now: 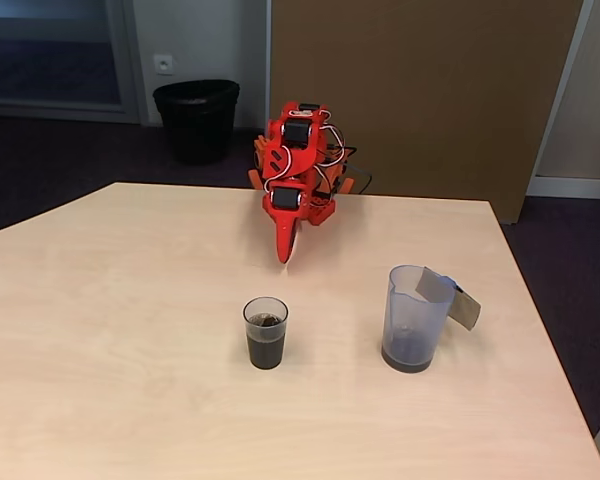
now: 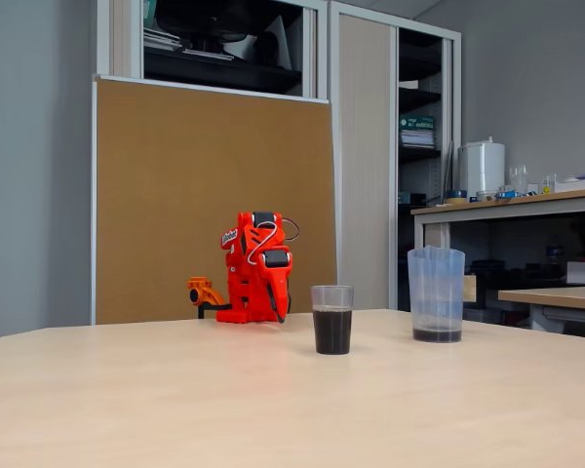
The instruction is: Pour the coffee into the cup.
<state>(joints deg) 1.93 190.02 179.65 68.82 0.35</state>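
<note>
The cup (image 1: pixel 266 322) (image 2: pixel 332 297), a small clear tumbler, stands upright near the table's middle. The coffee (image 1: pixel 266 351) (image 2: pixel 332 331) fills its lower two thirds, dark brown. The red arm sits folded at the table's far edge in both fixed views. My gripper (image 1: pixel 283 252) (image 2: pixel 276 310) hangs tip-down, shut with nothing in it. It is well behind the cup and touches neither cup nor jug.
A taller bluish translucent jug (image 1: pixel 413 318) (image 2: pixel 436 292) with a grey handle stands upright to the right of the cup, a thin dark layer at its bottom. Light wooden table (image 1: pixel 110 330). A black bin (image 1: pixel 196 118) stands on the floor behind.
</note>
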